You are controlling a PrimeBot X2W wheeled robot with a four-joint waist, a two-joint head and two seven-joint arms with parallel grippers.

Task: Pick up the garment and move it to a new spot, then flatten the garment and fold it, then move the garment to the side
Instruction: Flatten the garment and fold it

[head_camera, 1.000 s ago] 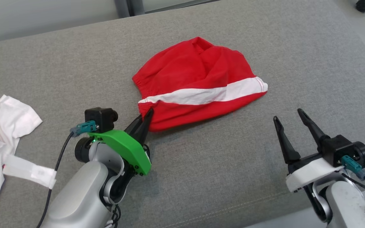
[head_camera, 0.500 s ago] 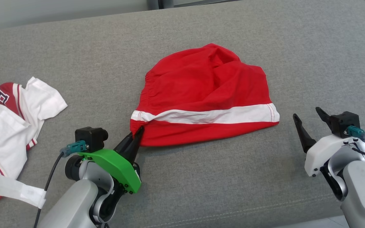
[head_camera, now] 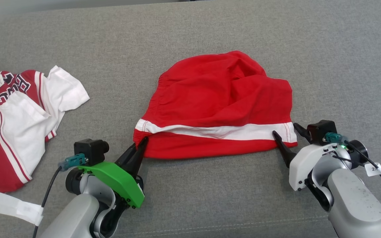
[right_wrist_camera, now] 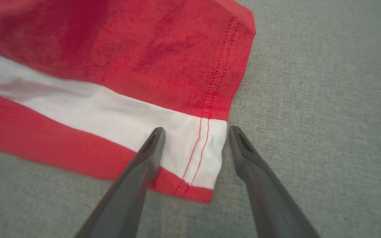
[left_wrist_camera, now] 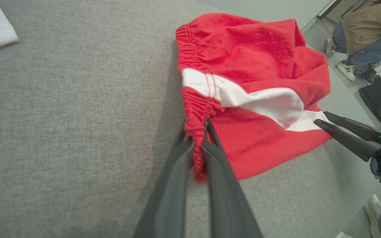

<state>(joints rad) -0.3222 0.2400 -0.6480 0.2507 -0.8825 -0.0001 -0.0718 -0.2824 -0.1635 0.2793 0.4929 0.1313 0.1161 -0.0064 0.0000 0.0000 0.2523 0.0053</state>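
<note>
left wrist view: fingers (left_wrist_camera: pixel 174 185) clamp garment (left_wrist_camera: pixel 253 53)

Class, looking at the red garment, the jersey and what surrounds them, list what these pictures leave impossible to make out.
1. Jersey: lettering, head view, cut by the left edge and covered by folded cloth.
2. White tag: print too small, head view, lower right.
3. Red garment: far side, buried under its own folds, head view.
4. Person: left wrist view, cut by the top right corner.
</note>
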